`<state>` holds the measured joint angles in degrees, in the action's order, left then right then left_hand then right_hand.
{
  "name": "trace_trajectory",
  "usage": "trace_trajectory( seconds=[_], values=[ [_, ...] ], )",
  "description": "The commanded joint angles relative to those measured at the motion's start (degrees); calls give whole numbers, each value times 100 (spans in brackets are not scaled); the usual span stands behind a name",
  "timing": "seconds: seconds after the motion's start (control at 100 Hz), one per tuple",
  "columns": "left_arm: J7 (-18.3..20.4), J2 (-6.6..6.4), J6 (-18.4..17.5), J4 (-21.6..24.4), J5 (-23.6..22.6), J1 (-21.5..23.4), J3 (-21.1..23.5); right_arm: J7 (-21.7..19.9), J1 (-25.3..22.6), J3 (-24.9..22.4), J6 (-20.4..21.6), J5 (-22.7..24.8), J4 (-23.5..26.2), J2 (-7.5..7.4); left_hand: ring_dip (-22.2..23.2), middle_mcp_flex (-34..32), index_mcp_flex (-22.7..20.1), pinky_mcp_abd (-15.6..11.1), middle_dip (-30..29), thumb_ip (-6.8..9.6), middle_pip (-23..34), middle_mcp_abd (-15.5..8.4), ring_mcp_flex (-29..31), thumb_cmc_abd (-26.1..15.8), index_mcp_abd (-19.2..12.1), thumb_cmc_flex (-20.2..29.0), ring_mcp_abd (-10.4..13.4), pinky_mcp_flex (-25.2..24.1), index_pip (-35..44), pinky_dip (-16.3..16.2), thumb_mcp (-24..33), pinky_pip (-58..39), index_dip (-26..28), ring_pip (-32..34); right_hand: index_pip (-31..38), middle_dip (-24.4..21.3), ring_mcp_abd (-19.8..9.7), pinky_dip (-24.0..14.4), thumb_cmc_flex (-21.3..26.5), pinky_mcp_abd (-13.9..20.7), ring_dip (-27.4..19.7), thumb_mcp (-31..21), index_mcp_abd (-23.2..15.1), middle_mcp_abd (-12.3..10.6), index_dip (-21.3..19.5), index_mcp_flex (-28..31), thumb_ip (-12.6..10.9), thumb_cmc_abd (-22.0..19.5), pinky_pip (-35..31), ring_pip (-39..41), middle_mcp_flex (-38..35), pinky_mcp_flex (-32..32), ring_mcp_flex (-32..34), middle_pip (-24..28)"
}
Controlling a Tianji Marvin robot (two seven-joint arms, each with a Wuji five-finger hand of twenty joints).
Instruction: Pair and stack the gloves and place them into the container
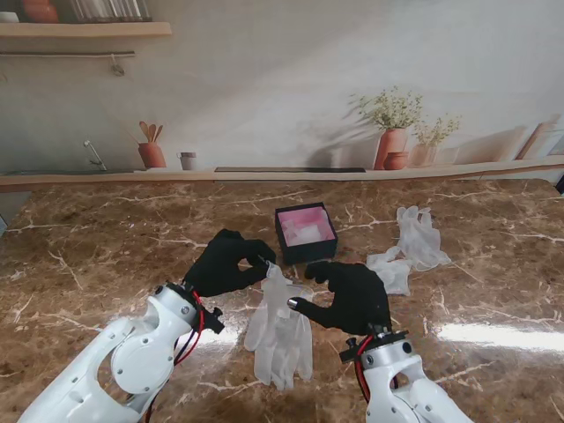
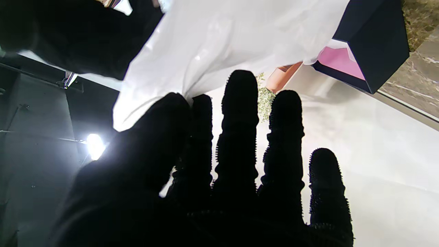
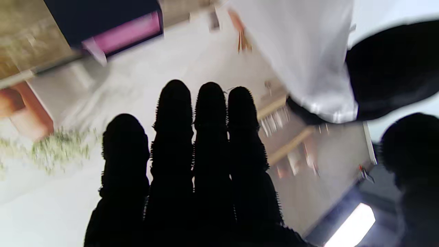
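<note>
Two white arms rise from the near corners of the brown marble counter (image 1: 106, 238), each ending in a black-gloved hand, the pair meeting near the middle. The left arm (image 1: 132, 352) angles inward, and its left hand (image 1: 227, 263) is bent at the wrist with thumb and forefinger pinched on the cuff end of a pair of white gloves (image 1: 280, 330); the left wrist view shows that white sheet (image 2: 219, 44) caught between thumb and index finger while the other fingers (image 2: 240, 113) stand straight. The gloves hang from that pinch and trail toward me, their fingers lying flat on the counter between the two arms. The right arm (image 1: 397, 379) comes up more steeply; its right hand (image 1: 352, 293) is curled with the thumb pointing left, just beside the gloves, holding nothing that I can see, fingers extended side by side in its wrist view (image 3: 209, 113). Farther from me, just beyond both hands, sits the dark container (image 1: 305, 232) with a pink inside. To its right, just beyond the right hand, lie more loose white gloves (image 1: 407, 248) in a crumpled heap.
</note>
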<state>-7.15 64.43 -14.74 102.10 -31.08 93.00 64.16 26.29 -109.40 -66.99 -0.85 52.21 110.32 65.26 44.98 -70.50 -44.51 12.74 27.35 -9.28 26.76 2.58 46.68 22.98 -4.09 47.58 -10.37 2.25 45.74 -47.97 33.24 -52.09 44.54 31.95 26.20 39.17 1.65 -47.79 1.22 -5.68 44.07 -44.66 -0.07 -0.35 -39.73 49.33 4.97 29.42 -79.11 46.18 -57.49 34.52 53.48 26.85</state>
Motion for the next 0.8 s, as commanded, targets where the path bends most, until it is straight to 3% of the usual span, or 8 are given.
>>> trace_trajectory(
  seconds=[0.0, 0.18, 0.35, 0.47, 0.7, 0.74, 0.75, 0.79],
  values=[
    [-25, 31, 19, 79, -73, 15, -72, -527, -78, 11, 51, -175, 80, -50, -41, -372, -180, -15, -57, -94, -10, 26, 257, 81, -4, -187, -16, 19, 180, 56, 215, -219, -113, 193, -256, -196, 118, 101, -355, -12, -119, -55, 242, 114, 192, -201, -161, -105, 166, -238, 210, -138, -172, -262],
    [-62, 34, 139, 110, -164, -23, -169, -824, 152, 301, -266, -94, 13, -104, -60, -414, -183, -43, -116, -110, -1, 24, 300, 125, 22, -233, -26, 79, 274, 29, 351, -397, -226, 241, -482, -390, 131, 55, -343, -61, -197, -65, 402, 214, 461, -471, -152, -46, 309, -474, 480, -248, -365, -495],
    [-26, 33, 167, 85, -131, -63, -231, -627, 387, 615, -698, 233, -153, -102, -60, -407, -174, -97, -111, -117, 22, 40, 291, 135, 20, -236, -34, 66, 297, 31, 371, -416, -222, 254, -491, -376, 88, 27, -164, -25, -220, -70, 318, 119, 501, -610, -146, 33, 343, -531, 637, -278, -417, -441],
    [44, 20, 127, 75, -92, -76, -250, -492, 514, 756, -846, 284, -258, -83, -62, -382, -153, -116, -112, -119, 21, 26, 264, 125, -35, -244, -31, 40, 298, 44, 379, -400, -201, 253, -177, -249, 4, -115, 799, 27, -203, 122, 3, -85, 354, -535, -122, 421, 221, -419, 528, -239, -322, -136],
    [193, -5, 36, 84, 9, -60, -211, -168, 581, 786, -964, 371, -367, -44, -52, -313, -103, -54, -97, -122, 24, 22, 192, 98, -129, -225, -49, -47, 269, 75, 346, -325, -115, 246, -163, -187, -217, -115, 3053, 189, -209, 1343, -477, -355, 275, -472, -347, -188, 37, -309, 404, -193, -319, 6],
    [208, -7, 23, 83, 23, -61, -209, -113, 598, 793, -987, 401, -382, -39, -49, -300, -99, -52, -94, -122, 23, 20, 186, 84, -135, -223, -50, -61, 262, 79, 338, -311, -103, 246, 145, -191, -260, -68, 3510, 204, -202, 1536, -582, -388, 674, -585, -401, -150, 0, -282, 378, -183, -306, 26],
    [213, -8, 18, 83, 26, -62, -208, -104, 601, 794, -991, 409, -384, -39, -49, -295, -94, -53, -92, -123, 23, 18, 180, 77, -142, -225, -50, -64, 257, 81, 333, -307, -100, 243, 287, -190, -269, -60, 3517, 208, -200, 1381, -603, -395, 812, -631, -380, -99, -8, -275, 373, -178, -304, 30],
    [235, -11, 0, 82, 44, -63, -206, -78, 613, 797, -1003, 431, -393, -38, -48, -280, -89, -48, -85, -123, 26, 9, 168, 70, -146, -217, -37, -75, 248, 86, 313, -290, -78, 236, 605, 207, -308, -38, 2965, 227, -188, -734, -669, -416, 1123, -710, 37, 346, -34, -244, 314, -154, -281, -1]
  ],
)
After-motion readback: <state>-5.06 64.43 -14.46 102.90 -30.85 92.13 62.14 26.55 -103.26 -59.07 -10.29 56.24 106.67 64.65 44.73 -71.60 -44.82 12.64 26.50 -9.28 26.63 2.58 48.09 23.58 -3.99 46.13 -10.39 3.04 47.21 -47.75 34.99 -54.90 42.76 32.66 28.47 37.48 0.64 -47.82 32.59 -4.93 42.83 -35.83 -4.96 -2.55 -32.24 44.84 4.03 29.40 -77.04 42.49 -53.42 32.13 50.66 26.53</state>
